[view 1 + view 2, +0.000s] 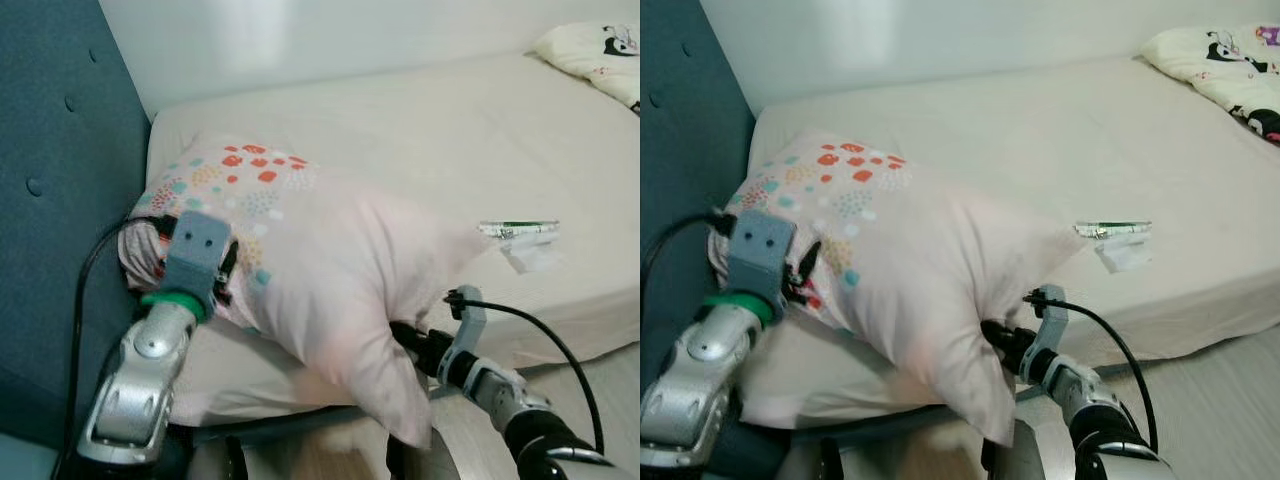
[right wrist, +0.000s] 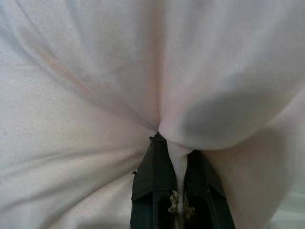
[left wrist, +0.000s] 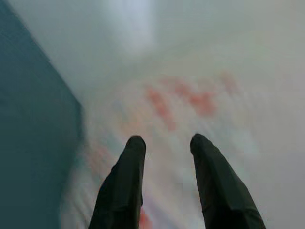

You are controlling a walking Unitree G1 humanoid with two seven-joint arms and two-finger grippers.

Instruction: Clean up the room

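A pale pink pillow (image 1: 330,270) with red and teal dots at one end lies across the near corner of the bed (image 1: 430,130), beside the teal headboard (image 1: 50,180), its lower corner hanging over the bed's edge. The right gripper (image 2: 177,164) has its fingers (image 2: 152,176) clamped on a pinched fold of the pillow's fabric at that lower side. The left gripper (image 3: 164,143) sits at the dotted end, its fingers (image 3: 126,176) apart with the blurred pillow just beyond them. A small wrapper (image 1: 518,230) lies on the mattress farther right, and another pillow (image 1: 595,55) sits at the far corner.
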